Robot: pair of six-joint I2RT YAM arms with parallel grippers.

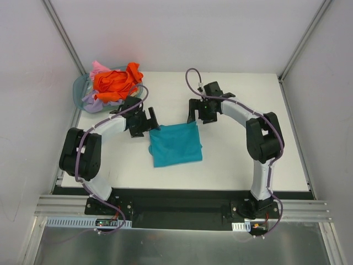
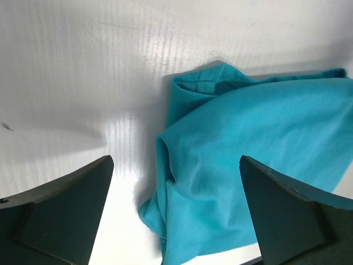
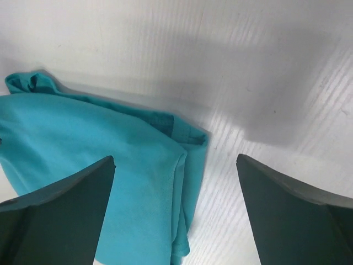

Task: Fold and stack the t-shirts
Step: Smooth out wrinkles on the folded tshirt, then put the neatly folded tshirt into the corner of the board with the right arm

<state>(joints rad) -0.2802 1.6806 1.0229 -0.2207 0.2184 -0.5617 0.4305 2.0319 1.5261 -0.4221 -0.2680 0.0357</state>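
Observation:
The teal t-shirt (image 1: 175,144) lies folded into a rough square on the white table, mid-front. My left gripper (image 1: 148,121) hovers open over its far left corner; in the left wrist view (image 2: 176,210) the bunched teal corner (image 2: 259,127) lies between the spread fingers. My right gripper (image 1: 194,113) hovers open over its far right corner; in the right wrist view (image 3: 175,210) the folded teal edge (image 3: 83,143) lies below the jaws. Neither gripper holds cloth. An orange shirt (image 1: 116,81), a lavender one (image 1: 94,102) and a pink one (image 1: 98,67) are piled at the back left.
The round translucent grey-blue basket (image 1: 80,87) holds the piled shirts at the table's back left corner, just behind my left arm. Bare white table (image 1: 248,160) lies right of the teal shirt. Metal frame posts (image 1: 60,33) stand at the back corners.

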